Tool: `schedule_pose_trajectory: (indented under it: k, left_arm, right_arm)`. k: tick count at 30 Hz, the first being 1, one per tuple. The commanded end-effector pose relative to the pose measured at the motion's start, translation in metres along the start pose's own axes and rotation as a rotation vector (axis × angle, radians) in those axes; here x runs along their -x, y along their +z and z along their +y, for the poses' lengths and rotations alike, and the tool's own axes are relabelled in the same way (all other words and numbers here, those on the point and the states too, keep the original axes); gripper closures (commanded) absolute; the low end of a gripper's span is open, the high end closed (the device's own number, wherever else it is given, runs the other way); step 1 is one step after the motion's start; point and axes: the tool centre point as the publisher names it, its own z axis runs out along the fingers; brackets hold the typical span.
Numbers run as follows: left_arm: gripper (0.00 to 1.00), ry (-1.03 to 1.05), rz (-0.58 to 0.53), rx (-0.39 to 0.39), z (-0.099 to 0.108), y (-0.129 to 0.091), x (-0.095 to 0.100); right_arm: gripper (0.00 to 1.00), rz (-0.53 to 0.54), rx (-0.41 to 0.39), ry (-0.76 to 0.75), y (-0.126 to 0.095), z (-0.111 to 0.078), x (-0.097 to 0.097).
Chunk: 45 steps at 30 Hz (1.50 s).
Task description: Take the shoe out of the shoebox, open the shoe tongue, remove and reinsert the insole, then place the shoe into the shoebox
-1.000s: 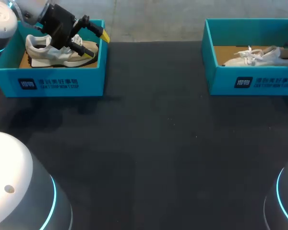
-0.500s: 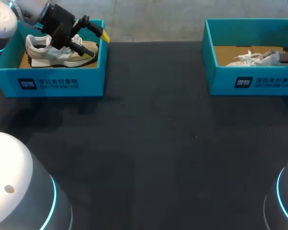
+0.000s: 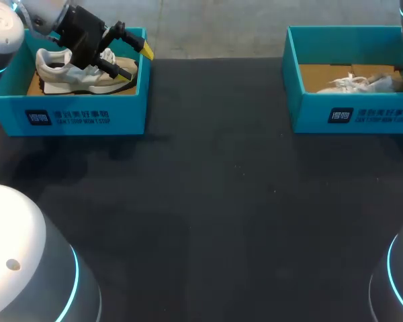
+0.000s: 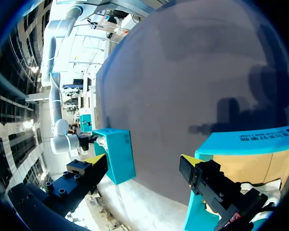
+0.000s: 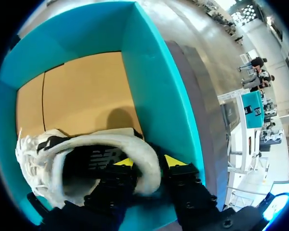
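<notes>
A white shoe (image 3: 359,83) lies inside the teal shoebox (image 3: 352,114) at the far right. In the right wrist view, my right gripper (image 5: 149,161) straddles the shoe's heel collar (image 5: 135,147), one finger inside the shoe and one outside. A dark gap shows beside the outer finger, so the gripper is open. A second, cream shoe (image 3: 80,70) sits in the teal shoebox (image 3: 80,117) at the far left. My left gripper (image 3: 136,64) hangs over its toe end, wide open and holding nothing (image 4: 142,161).
A dark mat (image 3: 215,201) covers the table between the two boxes. The right box's cardboard floor (image 5: 82,91) is bare ahead of the shoe. Its teal wall (image 5: 154,86) stands close beside my right gripper's outer finger.
The white shoe has sunk lower into the right box with my right arm. The right fingers have spread apart. The left arm has not moved.
</notes>
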Motion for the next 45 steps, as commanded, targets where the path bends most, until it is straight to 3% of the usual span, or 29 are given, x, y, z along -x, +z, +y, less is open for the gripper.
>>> schedule_pose_trajectory:
  k: [1, 2, 3, 13, 14, 16, 17, 22, 29, 45]
  left_arm:
    - [0.00, 0.000, 0.003, 0.000, 0.000, 0.000, 0.000]
    - [0.00, 0.000, 0.003, 0.000, 0.000, 0.000, 0.000]
    - [0.00, 0.000, 0.003, 0.000, 0.000, 0.000, 0.000]
    - [0.00, 0.000, 0.003, 0.000, 0.000, 0.000, 0.000]
    - [0.00, 0.000, 0.003, 0.000, 0.000, 0.000, 0.000]
    - [0.00, 0.000, 0.003, 0.000, 0.000, 0.000, 0.000]
    - [0.00, 0.000, 0.003, 0.000, 0.000, 0.000, 0.000]
    - [0.00, 0.000, 0.003, 0.000, 0.000, 0.000, 0.000]
    - [0.00, 0.000, 0.003, 0.000, 0.000, 0.000, 0.000]
    - [0.00, 0.000, 0.003, 0.000, 0.000, 0.000, 0.000]
  right_arm:
    - [0.50, 0.001, 0.004, 0.001, -0.002, -0.001, 0.001]
    - [0.27, 0.002, 0.009, 0.001, -0.006, -0.002, 0.001]
    - [0.18, 0.002, 0.010, 0.000, -0.008, -0.003, 0.001]
    - [0.11, 0.029, 0.017, 0.006, -0.041, -0.006, 0.002]
    - [0.04, 0.056, 0.002, 0.033, -0.054, -0.007, 0.004]
    - [0.04, 0.068, -0.006, 0.044, -0.059, -0.007, 0.005]
    - [0.02, 0.112, -0.016, 0.078, -0.075, -0.006, 0.008]
    - [0.00, 0.177, -0.002, 0.113, -0.104, -0.008, 0.011]
    - [0.00, 0.262, 0.056, 0.117, -0.151, -0.026, 0.007]
    - [0.00, 0.309, 0.108, 0.080, -0.194, -0.072, 0.005]
